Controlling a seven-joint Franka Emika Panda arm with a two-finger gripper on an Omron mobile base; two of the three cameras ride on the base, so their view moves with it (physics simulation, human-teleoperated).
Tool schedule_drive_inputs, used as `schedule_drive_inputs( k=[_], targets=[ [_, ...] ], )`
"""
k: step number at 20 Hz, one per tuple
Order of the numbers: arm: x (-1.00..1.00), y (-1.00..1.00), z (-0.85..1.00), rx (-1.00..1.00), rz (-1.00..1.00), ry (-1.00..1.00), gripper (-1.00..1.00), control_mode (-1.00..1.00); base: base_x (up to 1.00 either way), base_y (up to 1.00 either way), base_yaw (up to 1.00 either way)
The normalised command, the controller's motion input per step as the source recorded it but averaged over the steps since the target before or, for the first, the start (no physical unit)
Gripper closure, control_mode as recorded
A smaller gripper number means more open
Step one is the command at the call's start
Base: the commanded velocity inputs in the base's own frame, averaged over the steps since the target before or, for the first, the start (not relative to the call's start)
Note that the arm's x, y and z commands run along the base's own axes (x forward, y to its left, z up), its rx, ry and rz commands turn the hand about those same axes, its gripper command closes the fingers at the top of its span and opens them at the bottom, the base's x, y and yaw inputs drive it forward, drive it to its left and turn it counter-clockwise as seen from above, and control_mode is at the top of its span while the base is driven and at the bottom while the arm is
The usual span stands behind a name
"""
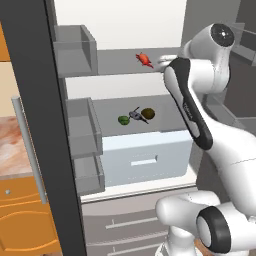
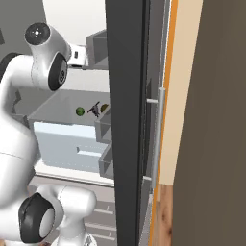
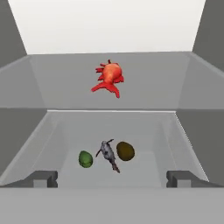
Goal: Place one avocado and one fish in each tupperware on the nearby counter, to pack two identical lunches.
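A red-orange fish [image 3: 109, 78] [image 1: 144, 59] lies on the upper grey fridge shelf. On the shelf below, a bright green avocado [image 3: 85, 159] [image 1: 123, 120], a dark grey fish [image 3: 108, 154] [image 1: 135, 115] and a brown-olive avocado [image 3: 125, 151] [image 1: 148, 113] lie close together in a row. The green avocado [image 2: 80, 111] and the grey fish [image 2: 94, 110] also show past the arm. My gripper [image 3: 112, 179] is open, held in front of and above the shelves with nothing between its fingers. The counter [image 1: 10, 145] shows at the far left. The tupperware is out of view.
The open fridge door's dark edge [image 1: 50, 125] stands on the left with grey door bins [image 1: 82, 130]. A pale drawer [image 1: 145, 155] sits under the lower shelf. The other door [image 2: 127, 120] with its handle [image 2: 157, 139] closes off the right side.
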Motion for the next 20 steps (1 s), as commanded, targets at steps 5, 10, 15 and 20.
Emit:
schedule_drive_inputs(
  k=[5, 10, 15, 20],
  targets=[
    [0.02, 0.01, 0.09, 0.0, -0.01, -0.04, -1.0, -1.0, 0.0, 0.0, 0.0],
    [0.79, 0.27, -0.07, 0.0, -0.04, 0.01, -1.0, -1.0, 0.0, 0.0, 0.0],
    [1.0, 0.21, -0.14, 0.03, -0.05, 0.1, -1.0, -1.0, 0.0, 0.0, 0.0],
    [0.93, -0.01, -0.17, 0.0, -0.07, 0.18, -1.0, -1.0, 0.0, 0.0, 0.0]
  ],
)
